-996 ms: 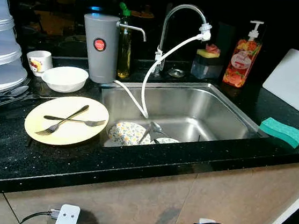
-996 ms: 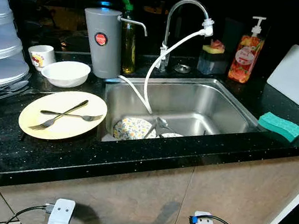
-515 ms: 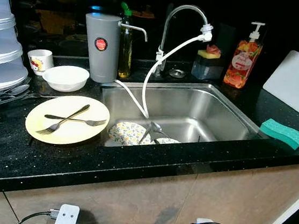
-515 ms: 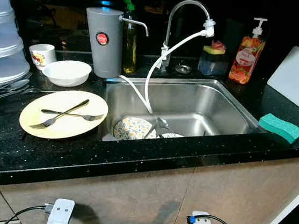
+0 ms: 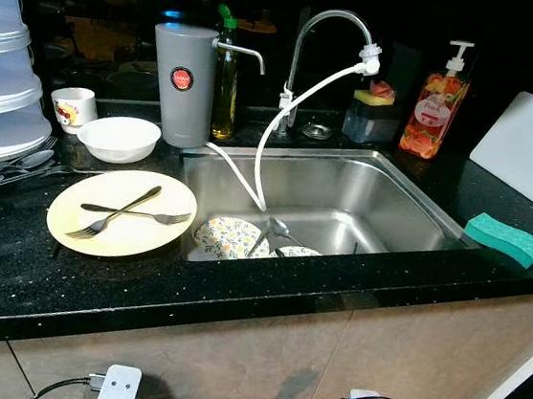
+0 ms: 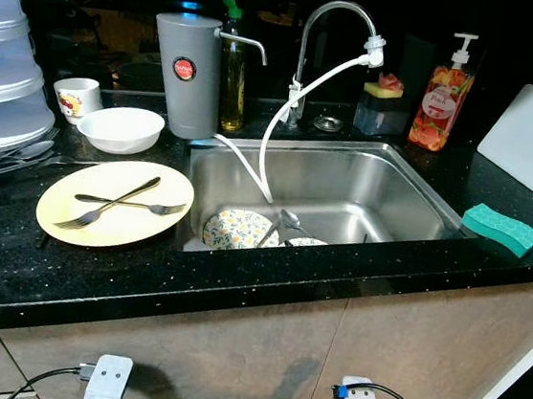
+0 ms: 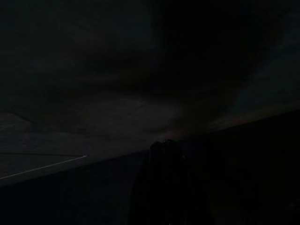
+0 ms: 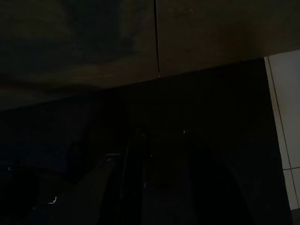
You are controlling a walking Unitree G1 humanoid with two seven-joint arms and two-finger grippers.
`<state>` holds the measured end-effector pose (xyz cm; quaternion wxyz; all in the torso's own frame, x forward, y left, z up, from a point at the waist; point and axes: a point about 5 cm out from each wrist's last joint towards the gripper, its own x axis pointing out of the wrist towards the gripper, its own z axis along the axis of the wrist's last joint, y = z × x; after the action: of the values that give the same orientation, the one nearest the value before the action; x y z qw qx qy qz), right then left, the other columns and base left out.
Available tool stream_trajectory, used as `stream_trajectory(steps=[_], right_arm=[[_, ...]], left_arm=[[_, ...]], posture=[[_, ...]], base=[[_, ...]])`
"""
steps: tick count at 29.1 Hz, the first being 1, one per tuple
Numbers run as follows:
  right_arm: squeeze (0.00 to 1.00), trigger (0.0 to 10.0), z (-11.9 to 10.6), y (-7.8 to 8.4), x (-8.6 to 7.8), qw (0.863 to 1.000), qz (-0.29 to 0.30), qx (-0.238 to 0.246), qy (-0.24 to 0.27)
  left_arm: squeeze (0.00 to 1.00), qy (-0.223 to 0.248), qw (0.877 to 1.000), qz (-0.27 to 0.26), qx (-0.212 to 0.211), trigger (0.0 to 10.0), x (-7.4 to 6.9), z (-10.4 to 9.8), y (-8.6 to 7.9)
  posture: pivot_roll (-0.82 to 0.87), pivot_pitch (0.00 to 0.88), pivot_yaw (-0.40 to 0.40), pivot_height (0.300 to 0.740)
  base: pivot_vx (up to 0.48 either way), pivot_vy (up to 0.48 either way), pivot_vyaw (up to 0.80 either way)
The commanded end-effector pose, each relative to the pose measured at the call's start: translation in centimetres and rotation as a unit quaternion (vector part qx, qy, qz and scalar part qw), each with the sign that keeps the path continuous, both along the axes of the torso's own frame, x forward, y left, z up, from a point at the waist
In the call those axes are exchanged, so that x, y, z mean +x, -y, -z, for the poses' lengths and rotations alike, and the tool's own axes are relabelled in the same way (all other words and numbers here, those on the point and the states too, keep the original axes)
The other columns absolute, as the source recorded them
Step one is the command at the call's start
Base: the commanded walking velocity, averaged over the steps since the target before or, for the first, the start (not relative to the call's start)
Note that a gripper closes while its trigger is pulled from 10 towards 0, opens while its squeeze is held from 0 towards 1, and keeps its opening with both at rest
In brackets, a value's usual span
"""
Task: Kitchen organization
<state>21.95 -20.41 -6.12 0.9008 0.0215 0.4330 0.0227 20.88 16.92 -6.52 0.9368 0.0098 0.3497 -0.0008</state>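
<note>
**Facing the sink counter, arms hanging idle**

Standing before a black counter (image 5: 236, 297), the robot looks down on a yellow plate (image 5: 120, 213) bearing two crossed forks (image 5: 125, 212), left of the steel sink (image 5: 344, 194). A white bowl (image 5: 118, 137) and small cup (image 5: 73, 107) sit behind the plate; a patterned dish (image 5: 228, 237) lies in the basin; a green sponge (image 5: 506, 238) rests at the sink's right. Both wrist views are dark, so whether either gripper is spread or closed cannot be told. Judged best practice: lift the forks off first, then grasp the plate by its near rim, keeping it level
</note>
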Motion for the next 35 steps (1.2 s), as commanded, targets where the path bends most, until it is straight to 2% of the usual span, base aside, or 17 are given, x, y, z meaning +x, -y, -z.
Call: stream_trajectory(steps=[1,18,23,28,29,31,35], right_arm=[[0.0,10.0,0.09,-0.05,-0.09,1.0,0.005,0.008,-0.009],[0.0,10.0,0.27,-0.25,-0.36,1.0,-0.009,0.012,-0.017],[0.0,10.0,-0.21,-0.14,0.27,0.999,0.009,0.033,0.011],[0.0,10.0,-0.2,-0.33,0.23,0.999,-0.007,0.047,0.005],[0.0,10.0,-0.2,-0.33,0.23,0.999,-0.007,0.047,0.005],[0.0,10.0,-0.33,0.22,0.4,1.0,-0.001,0.007,0.013],[0.0,10.0,-0.35,0.05,0.48,1.0,0.012,0.014,0.017]], left_arm=[[0.0,-0.007,1.0,-0.003,0.006,10.0,-0.22,0.1,-0.6],[0.0,-0.014,1.0,0.002,0.004,10.0,-0.79,0.43,-0.4],[0.0,-0.016,1.0,0.004,0.002,10.0,-0.95,0.52,-0.26],[0.0,-0.017,1.0,0.004,0.001,10.0,-1.02,0.56,-0.2],[0.0,-0.017,1.0,0.004,0.001,10.0,-1.02,0.56,-0.2],[0.0,-0.016,1.0,0.003,0.001,10.0,-1.02,0.56,-0.17],[0.0,-0.01,1.0,0.0,-0.005,10.0,-0.97,0.49,-0.11]], posture=[[0.0,0.0,-0.023,0.74],[0.01,0.0,-0.028,0.74],[0.01,0.0,-0.029,0.74],[0.01,0.0,-0.03,0.74],[0.01,0.0,-0.03,0.74],[0.01,0.0,-0.031,0.74],[0.01,0.0,-0.031,0.74]], base=[[0.0,0.0,0.0],[0.0,0.0,0.0],[0.0,0.0,0.0],[0.0,0.0,0.0],[0.0,0.0,0.0],[0.0,0.0,0.0],[0.0,0.0,0.0]])
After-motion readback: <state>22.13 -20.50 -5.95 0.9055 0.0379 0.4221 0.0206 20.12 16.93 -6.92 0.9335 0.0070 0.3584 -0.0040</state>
